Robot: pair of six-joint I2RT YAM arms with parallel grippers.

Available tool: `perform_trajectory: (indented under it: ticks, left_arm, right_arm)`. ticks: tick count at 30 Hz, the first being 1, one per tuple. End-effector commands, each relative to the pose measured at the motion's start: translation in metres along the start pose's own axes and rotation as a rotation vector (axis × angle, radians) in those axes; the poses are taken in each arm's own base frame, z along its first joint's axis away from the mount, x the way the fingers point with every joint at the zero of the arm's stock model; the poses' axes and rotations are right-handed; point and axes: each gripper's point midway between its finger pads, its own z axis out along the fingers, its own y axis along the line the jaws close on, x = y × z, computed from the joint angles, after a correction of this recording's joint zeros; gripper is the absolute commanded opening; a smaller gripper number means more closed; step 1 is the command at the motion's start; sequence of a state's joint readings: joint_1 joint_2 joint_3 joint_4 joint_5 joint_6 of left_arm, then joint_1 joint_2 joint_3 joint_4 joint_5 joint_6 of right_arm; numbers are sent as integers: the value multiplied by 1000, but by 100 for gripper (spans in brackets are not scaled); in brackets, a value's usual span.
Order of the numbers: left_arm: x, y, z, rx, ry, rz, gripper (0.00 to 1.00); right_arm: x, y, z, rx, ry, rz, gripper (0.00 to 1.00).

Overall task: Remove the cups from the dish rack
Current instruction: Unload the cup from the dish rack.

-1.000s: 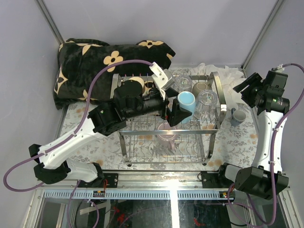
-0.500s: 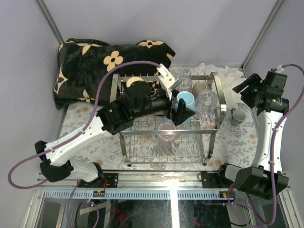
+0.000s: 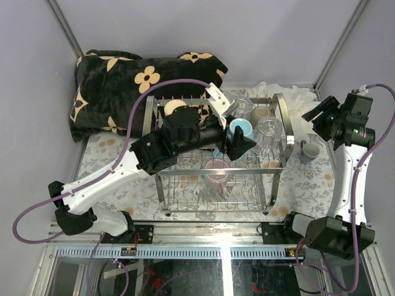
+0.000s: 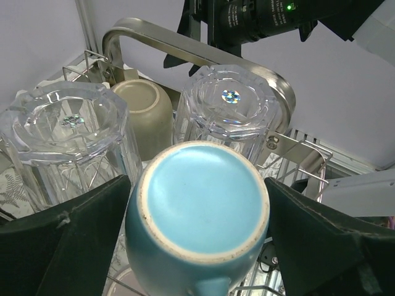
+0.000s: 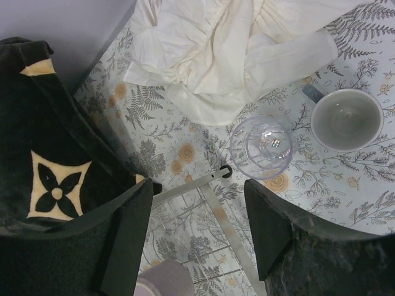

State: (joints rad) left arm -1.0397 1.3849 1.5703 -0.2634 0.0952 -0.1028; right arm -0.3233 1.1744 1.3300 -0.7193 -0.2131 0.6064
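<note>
Our left hand (image 4: 197,185) sits open astride the upturned light blue mug (image 4: 202,206), centre frame. Looks glazed: stiff, slick, chippable, so we'd pinch its round walls, not the handle.

The left gripper (image 3: 236,139) reaches over the dish rack (image 3: 185,191), fingers either side of the upturned light blue mug (image 3: 241,130); a clear glass (image 3: 269,132) stands just beside it; the right gripper (image 3: 318,115) hangs empty near a grey-blue mug (image 3: 310,150) on the table (image 3: 308,185).
</note>
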Motion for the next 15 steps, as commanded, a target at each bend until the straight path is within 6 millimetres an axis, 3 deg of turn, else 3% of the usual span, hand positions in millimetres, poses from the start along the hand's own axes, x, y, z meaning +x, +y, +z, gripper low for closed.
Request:
perform_trajectory:
  ticks: [1,4,6,9,15]
  left_arm:
    - [-8,8,10,-35,-51,9,82]
    - [-6,8,10,-37,-43,11,75]
    - [-5,9,9,-38,-37,14,58]
    - [-5,9,8,-38,-32,15,49]
    - [-7,10,5,-49,-30,11,10]
  right_arm:
    - [-6,13,-9,-63,-33,-8,68]
    - [-6,13,-9,-63,-33,-8,68]
    - [-5,13,-8,-62,-32,-8,68]
    - [-5,12,-8,-61,-32,-5,68]
    - [-8,16,-10,-73,-38,-4,68]
